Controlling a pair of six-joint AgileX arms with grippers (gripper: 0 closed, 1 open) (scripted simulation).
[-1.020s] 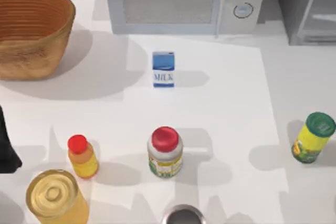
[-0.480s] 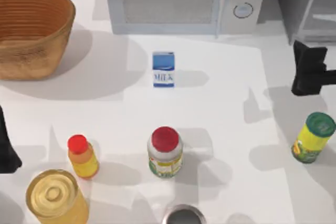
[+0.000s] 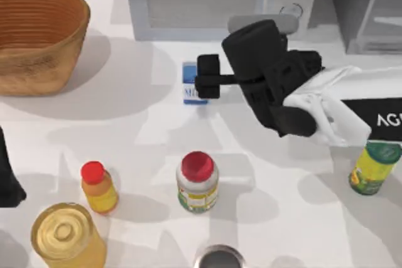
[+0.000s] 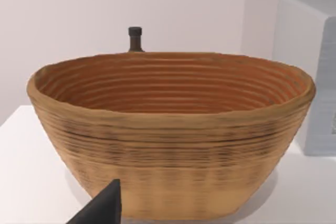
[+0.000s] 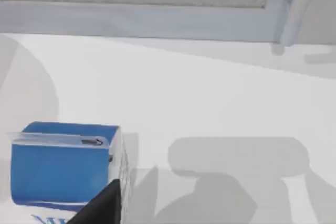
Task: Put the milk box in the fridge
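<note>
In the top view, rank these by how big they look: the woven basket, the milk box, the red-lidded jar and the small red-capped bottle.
Largest to smallest as they appear:
1. woven basket
2. red-lidded jar
3. small red-capped bottle
4. milk box, though the right gripper covers part of it, so its rank against the bottle is unsure.

Your right hand (image 3: 202, 85) sits over the milk box (image 3: 190, 83), which stands on the counter (image 3: 125, 130) in front of the microwave (image 3: 207, 1). Your fridge (image 3: 367, 4) is at the far right corner; your left arm (image 3: 7, 174) is parked at the left edge.
</note>
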